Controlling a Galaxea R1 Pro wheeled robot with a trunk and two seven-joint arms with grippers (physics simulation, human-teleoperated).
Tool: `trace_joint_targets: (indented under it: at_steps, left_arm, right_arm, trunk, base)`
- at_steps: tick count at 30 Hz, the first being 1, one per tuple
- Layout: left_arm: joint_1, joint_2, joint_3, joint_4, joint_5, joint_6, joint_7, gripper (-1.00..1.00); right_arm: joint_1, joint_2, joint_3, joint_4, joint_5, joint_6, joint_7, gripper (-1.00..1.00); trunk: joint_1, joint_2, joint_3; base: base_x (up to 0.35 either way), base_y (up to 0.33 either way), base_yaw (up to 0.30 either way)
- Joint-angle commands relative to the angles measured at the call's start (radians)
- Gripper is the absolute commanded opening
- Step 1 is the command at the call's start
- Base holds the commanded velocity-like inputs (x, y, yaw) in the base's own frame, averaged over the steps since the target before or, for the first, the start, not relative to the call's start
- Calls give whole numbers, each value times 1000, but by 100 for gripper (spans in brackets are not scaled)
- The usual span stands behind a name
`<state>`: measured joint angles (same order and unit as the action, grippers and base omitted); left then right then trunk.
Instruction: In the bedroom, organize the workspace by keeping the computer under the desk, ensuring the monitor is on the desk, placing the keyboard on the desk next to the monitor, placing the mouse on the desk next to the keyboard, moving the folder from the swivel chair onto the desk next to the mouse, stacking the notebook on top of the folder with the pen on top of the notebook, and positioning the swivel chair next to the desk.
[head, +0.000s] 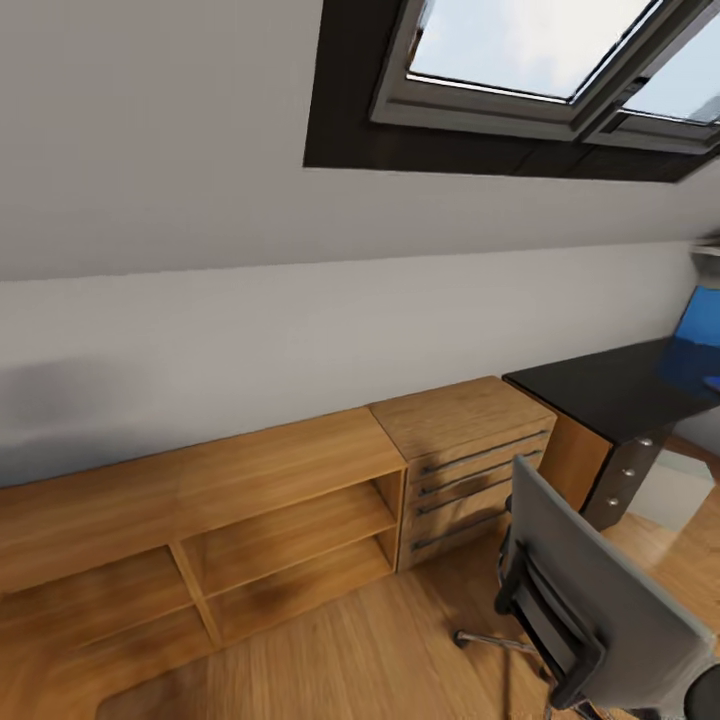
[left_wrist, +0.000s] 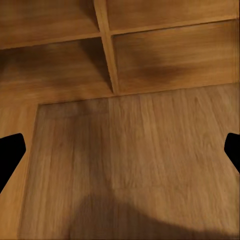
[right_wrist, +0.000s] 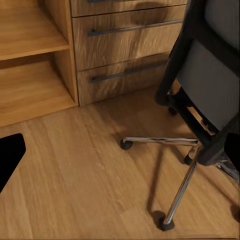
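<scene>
No writing, label, brand, number or sign can be read anywhere in these pictures, on the furniture, the walls or the floor.

I take the drawer unit (head: 465, 455) as reference. The open shelf cabinet (head: 200, 520) stands directly to its left, the desk (head: 610, 385) directly to its right, all against the wall. The swivel chair (head: 590, 600) stands on the floor (head: 380, 650) in front of it.
</scene>
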<state>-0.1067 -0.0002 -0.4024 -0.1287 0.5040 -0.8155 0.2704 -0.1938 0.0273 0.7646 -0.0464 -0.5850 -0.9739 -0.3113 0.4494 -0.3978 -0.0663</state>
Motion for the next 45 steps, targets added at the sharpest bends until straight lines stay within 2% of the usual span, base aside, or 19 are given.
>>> trace_joint_targets:
  at_steps: [1,25,45]
  left_arm:
    - [-1,0,-9,0,4,-2,7,100]
    - [-1,1,-9,0,4,-4,7,100]
    - [-1,0,-8,0,4,-4,7,100]
  right_arm:
    - [-1,0,9,1,-4,-2,-6,100]
    - [-1,0,7,-1,-6,-2,-9,100]
    - [-1,0,7,0,-6,-2,-6,100]
  trunk:
    - [1,-2,-2]
    - [1,-2,-26]
    - [1,-2,-27]
  base:
    - [0,0,-258]
    - [0,0,-195]
    - [0,41,-290]
